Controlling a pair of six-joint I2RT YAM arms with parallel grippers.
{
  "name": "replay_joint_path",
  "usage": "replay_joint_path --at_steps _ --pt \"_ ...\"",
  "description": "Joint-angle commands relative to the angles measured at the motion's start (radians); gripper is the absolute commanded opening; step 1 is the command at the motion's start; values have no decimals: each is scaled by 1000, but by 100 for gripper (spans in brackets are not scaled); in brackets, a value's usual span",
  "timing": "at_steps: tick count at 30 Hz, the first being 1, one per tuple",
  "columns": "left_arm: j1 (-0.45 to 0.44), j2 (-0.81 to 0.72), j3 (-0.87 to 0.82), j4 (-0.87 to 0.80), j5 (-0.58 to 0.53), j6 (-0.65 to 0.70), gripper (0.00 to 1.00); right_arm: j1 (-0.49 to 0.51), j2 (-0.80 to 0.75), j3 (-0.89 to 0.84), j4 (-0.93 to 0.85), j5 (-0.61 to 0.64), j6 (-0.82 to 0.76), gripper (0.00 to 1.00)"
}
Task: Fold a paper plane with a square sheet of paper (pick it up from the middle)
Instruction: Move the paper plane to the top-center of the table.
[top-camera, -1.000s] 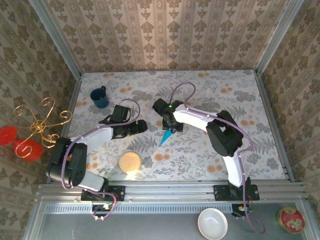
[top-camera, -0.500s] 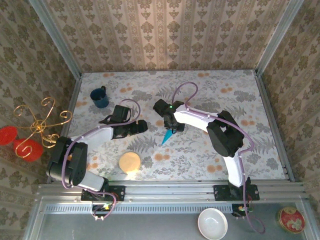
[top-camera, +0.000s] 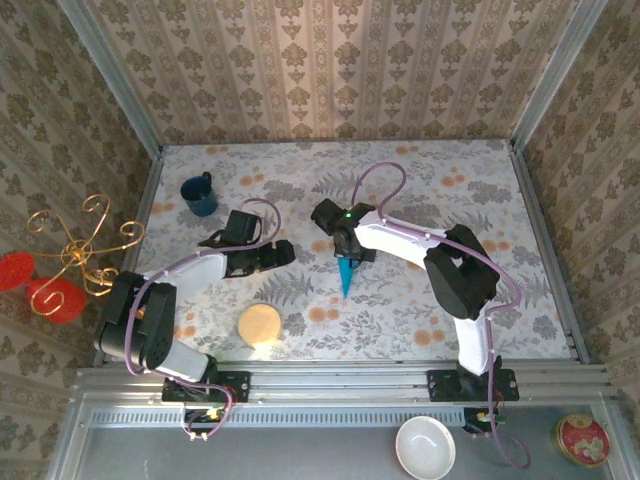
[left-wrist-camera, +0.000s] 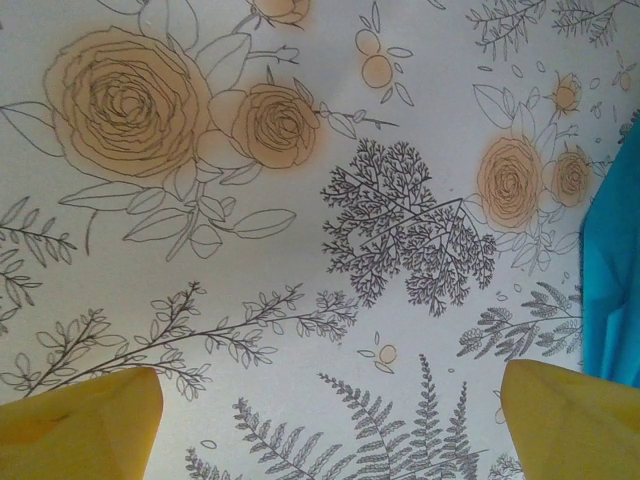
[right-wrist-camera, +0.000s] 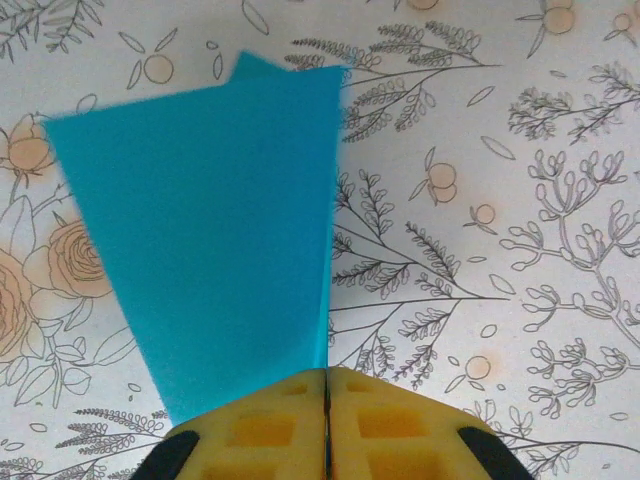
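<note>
Tip swung nearward: turquoise dart-shaped paper plane pinched in right end effector; wrist view shows its flat panel; left end effector spread.

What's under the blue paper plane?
Under the folded turquoise-blue paper plane is the white flower-patterned table. The bit of pattern right beneath the paper is covered. The right gripper has its yellow fingers shut on the plane's narrow end.

Left arm stretched forward, left gripper spread wide. Right arm bent inward, right gripper pads pressed together on the paper plane.
</note>
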Motion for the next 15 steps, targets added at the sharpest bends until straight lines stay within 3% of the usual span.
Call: replay_joint_path --at_steps 1,8,15 --pt "14 0 27 -19 -5 -13 89 -5 -45 -24 -2 54 13 4" --pt "43 -25 17 -20 -2 -33 89 -19 -106 -6 94 -40 -183 0" --pt "72 -120 -47 55 12 -102 88 -78 -192 -123 444 -479 -371 0"
